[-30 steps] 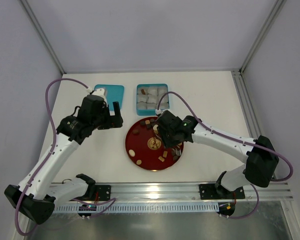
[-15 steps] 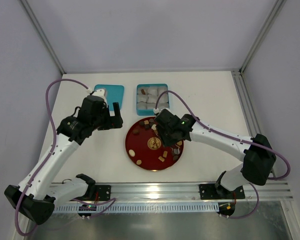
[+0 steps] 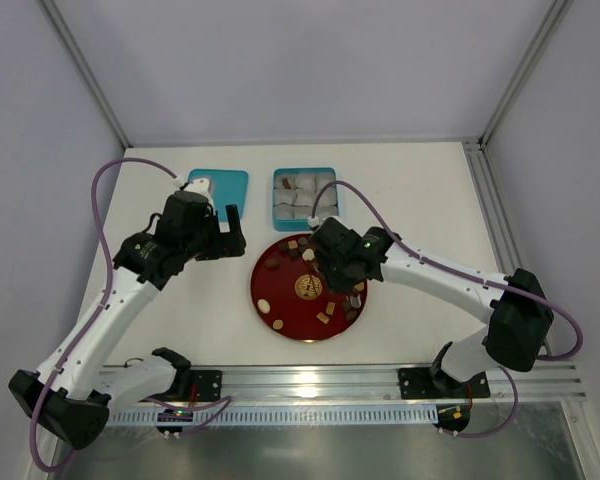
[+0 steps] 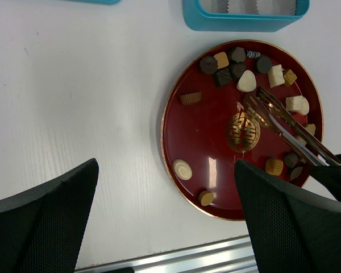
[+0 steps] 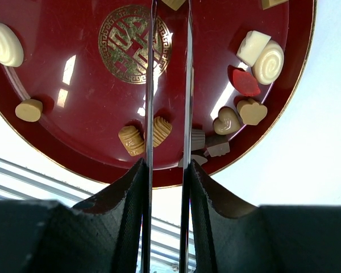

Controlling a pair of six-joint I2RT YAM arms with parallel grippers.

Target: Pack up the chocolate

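Several chocolate pieces (image 4: 182, 169), dark, light brown and cream, lie scattered on a round red plate (image 3: 280, 285); they also show in the right wrist view (image 5: 5, 44). My right gripper (image 5: 166, 168) is over the plate's right half (image 3: 332, 262) and is shut on metal tongs (image 5: 149, 85). The tong arms (image 4: 284, 122) stand slightly apart and reach toward the gold emblem. Their tips are cut off in the right wrist view. My left gripper (image 4: 166, 170) is open and empty, held left of the plate (image 3: 230, 228).
A blue box (image 3: 277, 200) holding white paper cups stands just behind the plate. A blue lid (image 3: 225, 185) lies to its left, behind my left gripper. A metal rail (image 3: 310, 380) runs along the near edge.
My right gripper with the tongs has hardly moved over the plate. The left arm has not moved.
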